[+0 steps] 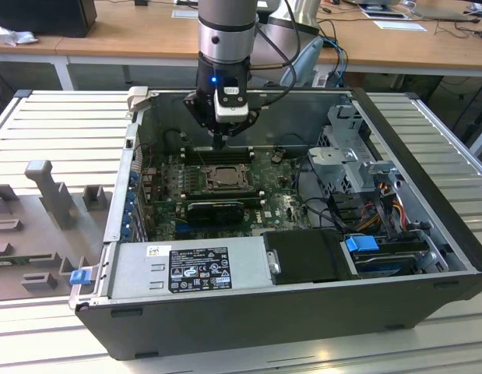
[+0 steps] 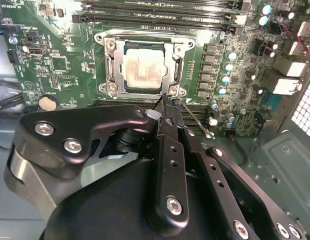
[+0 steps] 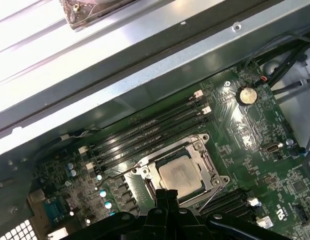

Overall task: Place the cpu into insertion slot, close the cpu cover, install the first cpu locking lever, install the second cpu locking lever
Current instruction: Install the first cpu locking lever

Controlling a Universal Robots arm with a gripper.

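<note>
Gripper at the socket corner, cpu seated under its cover

In the exterior view, from its left to its right: the open case, the gripper lowered over the board just behind the socket, and the drive cage. The wrist views add the detail. In both, the cpu lies flat in the slot, with the cover down around it, framing its pale top. The gripper has its fingers pressed together, tips at the socket's corner. The second wrist view shows a thin wire lever angling away from that corner, starting at the fingertips; whether they pinch it I cannot tell. The first wrist view shows the memory slots on the socket's far side and a coin cell.
</note>
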